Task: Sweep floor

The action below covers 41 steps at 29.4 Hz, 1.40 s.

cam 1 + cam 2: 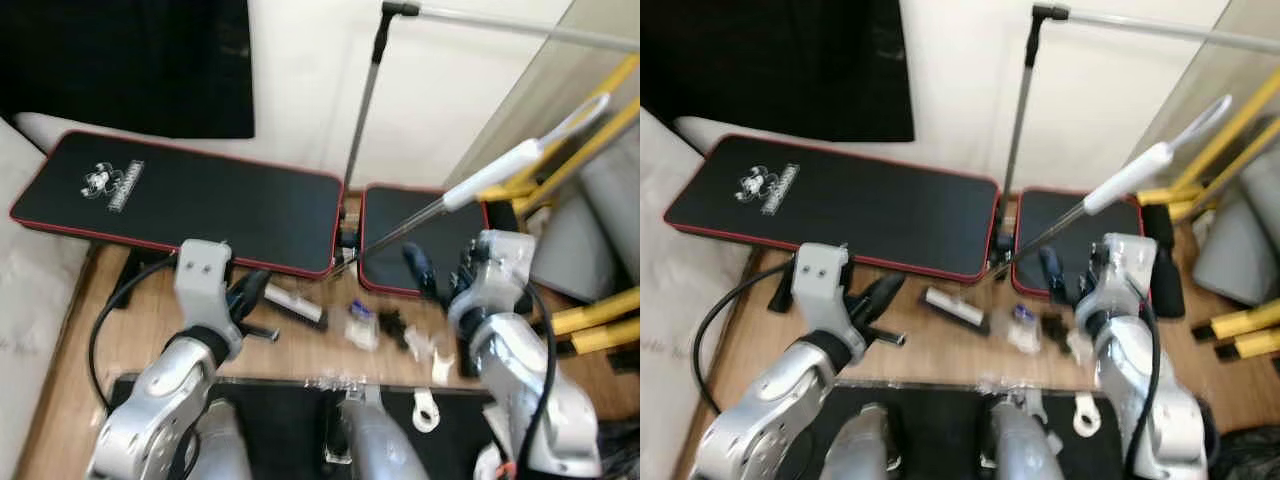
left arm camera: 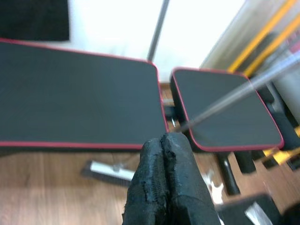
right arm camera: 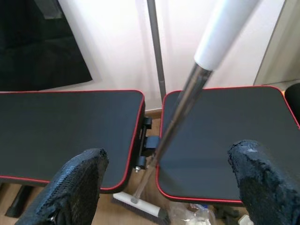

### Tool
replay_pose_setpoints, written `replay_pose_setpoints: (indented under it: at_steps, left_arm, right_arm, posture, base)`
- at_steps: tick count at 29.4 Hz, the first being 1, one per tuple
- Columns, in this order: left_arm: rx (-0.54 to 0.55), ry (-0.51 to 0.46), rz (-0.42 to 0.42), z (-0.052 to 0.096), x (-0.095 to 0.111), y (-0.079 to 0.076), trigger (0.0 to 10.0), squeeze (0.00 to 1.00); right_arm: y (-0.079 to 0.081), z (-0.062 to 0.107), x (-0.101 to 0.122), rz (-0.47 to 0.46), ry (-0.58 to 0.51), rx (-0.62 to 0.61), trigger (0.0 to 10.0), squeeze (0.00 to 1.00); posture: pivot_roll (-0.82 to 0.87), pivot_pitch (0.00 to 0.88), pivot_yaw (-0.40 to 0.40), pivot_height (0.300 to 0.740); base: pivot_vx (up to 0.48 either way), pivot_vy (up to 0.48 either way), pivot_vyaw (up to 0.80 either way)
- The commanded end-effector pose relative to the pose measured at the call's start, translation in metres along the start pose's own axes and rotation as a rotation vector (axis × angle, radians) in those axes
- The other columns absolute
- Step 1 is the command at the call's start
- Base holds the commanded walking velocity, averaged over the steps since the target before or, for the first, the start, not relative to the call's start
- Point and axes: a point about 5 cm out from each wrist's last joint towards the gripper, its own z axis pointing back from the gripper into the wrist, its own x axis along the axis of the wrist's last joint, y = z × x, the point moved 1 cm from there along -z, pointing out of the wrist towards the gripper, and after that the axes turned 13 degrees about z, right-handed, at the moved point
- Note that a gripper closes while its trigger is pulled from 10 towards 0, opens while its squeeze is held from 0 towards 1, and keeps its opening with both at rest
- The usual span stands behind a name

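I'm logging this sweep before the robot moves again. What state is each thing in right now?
Broom: leaning, handle tilted up to the robot's right, head on the wood floor, held by neither gripper.
Left gripper: shut, holding nothing.
Right gripper: open, fingers short of the broom handle, not touching it.
Workout bench: flat, two black pads with red edging.
Litter: scattered on the floor, unswept.
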Motion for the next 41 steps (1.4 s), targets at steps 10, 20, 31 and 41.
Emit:
replay_pose_setpoints:
  at_steps: [10,20,31,41]
  left_arm:
    - [-0.055,0.004,-0.002,-0.014,-0.005,-0.008,10.0,0.00]
    - [-0.074,0.014,-0.060,-0.020,-0.007,-0.011,10.0,0.00]
    - [-0.048,-0.058,-0.026,-0.040,0.002,-0.007,10.0,0.00]
    - [-0.042,-0.092,-0.043,-0.057,0.008,-0.005,10.0,0.00]
  right_arm:
    - [-0.002,0.006,0.002,0.017,-0.011,-0.008,10.0,0.00]
    - [0.008,0.001,0.010,0.047,-0.049,0.073,10.0,0.00]
    - [0.009,-0.015,0.020,0.041,-0.094,0.084,10.0,0.00]
    - [0.010,-0.032,0.027,0.066,-0.126,0.102,10.0,0.00]
  posture:
    - [-0.18,0.131,-0.137,0.740]
    - [-0.17,0.109,-0.144,0.740]
    - [-0.17,0.043,-0.139,0.740]
    - [-0.16,0.006,-0.140,0.740]
  base:
    - [0.192,0.000,0.00]
    - [0.144,0.000,0.00]
    - [0.081,0.000,0.00]
    - [0.333,0.000,0.00]
